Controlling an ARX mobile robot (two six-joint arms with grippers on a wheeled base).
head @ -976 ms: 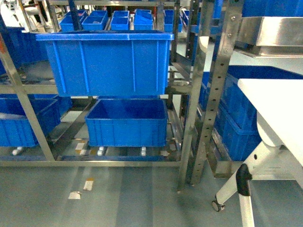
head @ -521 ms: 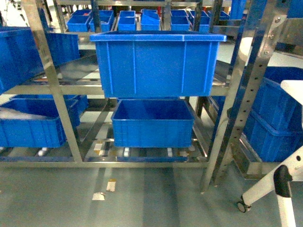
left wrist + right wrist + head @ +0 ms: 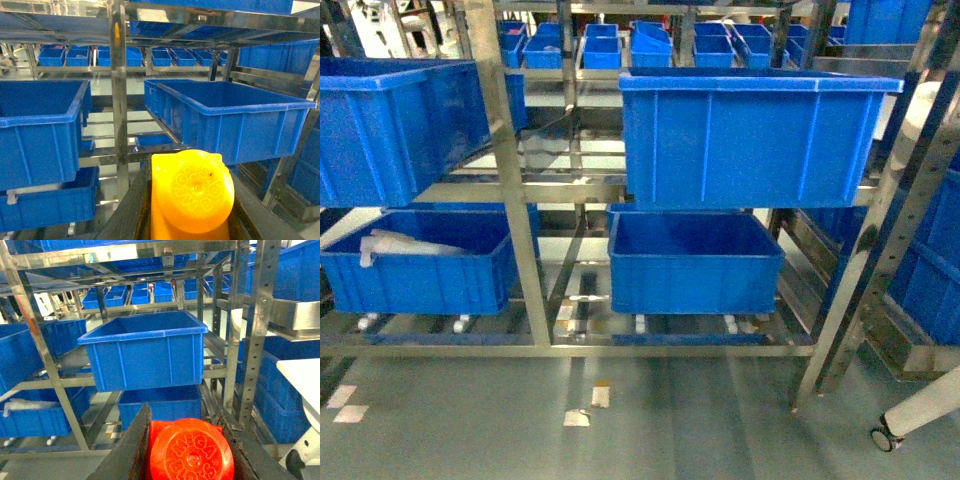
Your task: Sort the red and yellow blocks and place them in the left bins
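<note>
I'm carrying both blocks toward the rack; neither is placed yet. In the left wrist view my left gripper [image 3: 192, 210] is clamped on the yellow block [image 3: 192, 192], its round stud facing the camera, jaws pressing on both sides of it. In the right wrist view my right gripper [image 3: 187, 452] is clamped on the red block [image 3: 189, 450] the same way. Neither gripper is showing in the head view.

Ahead of the left gripper and slightly to its right, the upper bin [image 3: 235, 112] is sitting open on the middle shelf of the steel rack [image 3: 118, 100], well apart from the block. Off to its left, past the rack post, there's another bin [image 3: 40, 125] at about the same height. Ahead of the right gripper I'm seeing the same upper bin [image 3: 145, 347], with a lower bin [image 3: 160, 407] just beneath it. The head view is showing a left lower bin [image 3: 420, 265] with some pale wrapping in it.

Judging the step: I'm in transport, with the base lining up on the shelves. Next move calls for closing in on the rack, picking which left-hand bin takes which colour, reaching each arm over a rim and only then letting go. I can't tell from here which bin is meant for which colour.
</note>
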